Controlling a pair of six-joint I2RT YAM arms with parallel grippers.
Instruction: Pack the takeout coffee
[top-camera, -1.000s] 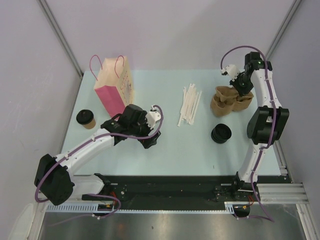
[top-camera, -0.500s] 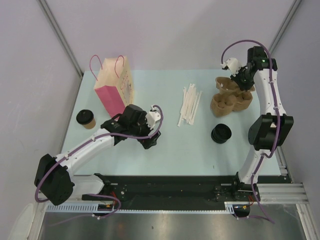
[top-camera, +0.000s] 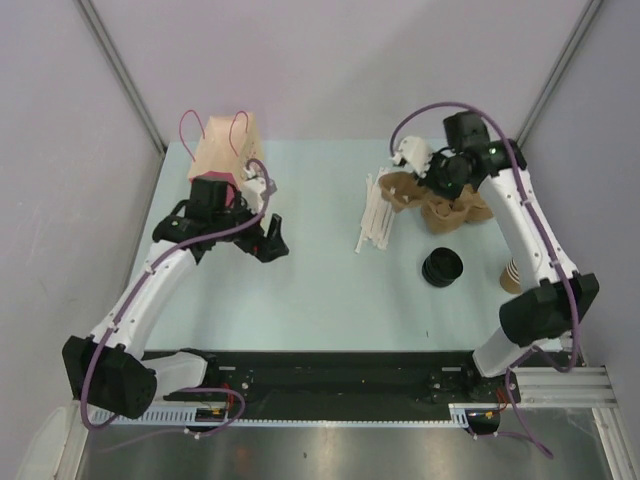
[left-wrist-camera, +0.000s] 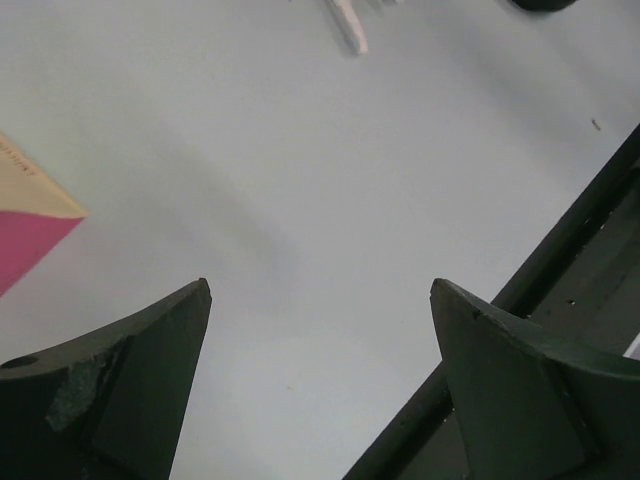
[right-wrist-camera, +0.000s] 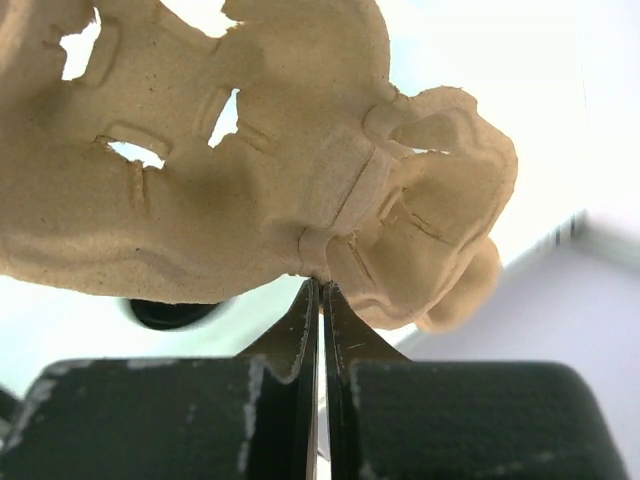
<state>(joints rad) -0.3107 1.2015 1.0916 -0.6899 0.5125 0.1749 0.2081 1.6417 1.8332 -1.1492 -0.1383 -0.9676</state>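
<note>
Left arm (top-camera: 150, 285) is raised, left gripper (left-wrist-camera: 320, 290) wide open — right arm (top-camera: 528, 228) reaches far back, right gripper (right-wrist-camera: 320, 288) pinched tight.

Left wrist view: I get only a corner of the pink bag (left-wrist-camera: 25, 225) at the left edge, the straws (left-wrist-camera: 347, 25) clipped at the top, and the left gripper (left-wrist-camera: 320, 283) cut off at the bottom. Right wrist view: the pulp cup carrier (right-wrist-camera: 250, 170) runs off top and left, hiding most of a dark round object (right-wrist-camera: 170, 313).
</note>
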